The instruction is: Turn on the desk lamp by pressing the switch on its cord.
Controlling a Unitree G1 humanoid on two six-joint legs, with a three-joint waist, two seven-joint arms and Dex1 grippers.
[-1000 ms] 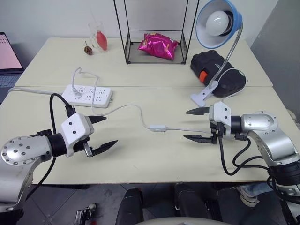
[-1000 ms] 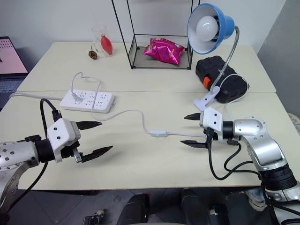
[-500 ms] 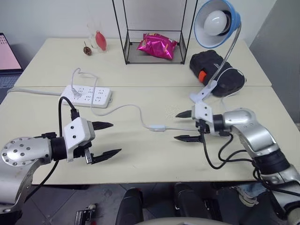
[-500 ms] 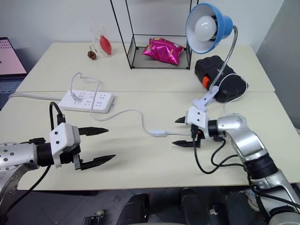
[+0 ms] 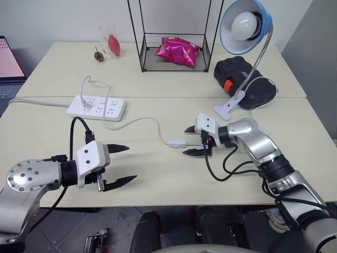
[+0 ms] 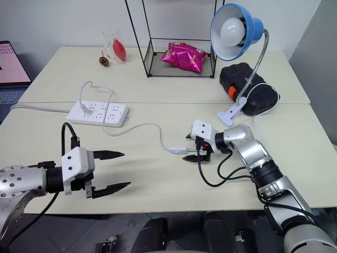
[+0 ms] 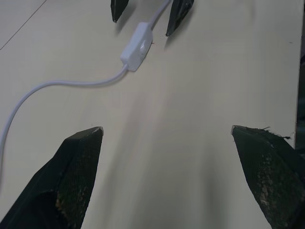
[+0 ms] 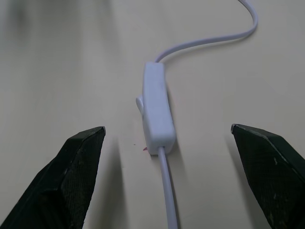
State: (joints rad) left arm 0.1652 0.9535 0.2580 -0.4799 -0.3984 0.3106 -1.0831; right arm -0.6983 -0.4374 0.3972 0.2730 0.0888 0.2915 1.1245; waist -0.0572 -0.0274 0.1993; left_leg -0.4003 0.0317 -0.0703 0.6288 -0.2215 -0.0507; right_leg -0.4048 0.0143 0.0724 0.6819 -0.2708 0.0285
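The right gripper (image 5: 190, 141) hangs low over the pale cream table (image 5: 158, 179) with its two black fingers spread wide and nothing between them, the tips just beside the right end of the small white oblong switch (image 5: 177, 143). In the right wrist view the switch (image 8: 156, 107) lies flat on the table in the gap between the fingers, touching neither, with the thin white cord (image 8: 167, 191) running out of both its ends.

The left gripper (image 5: 122, 164) sits near the table's front edge, well apart from the switch, its fingers also wide open and empty.

From the switch the cord (image 5: 138, 121) curves left to a white plug in the white multi-socket power strip (image 5: 96, 106). The blue dome-shaded desk lamp (image 5: 245, 25) with a large white round bulb stands at the right rear on a chrome gooseneck; its white clip base (image 5: 227, 107) rests beside a black case (image 5: 243, 80). Farther back stand a black wire-frame rack (image 5: 174, 32) holding a pink foil bag (image 5: 177, 51), and a clear glass (image 5: 108, 38).
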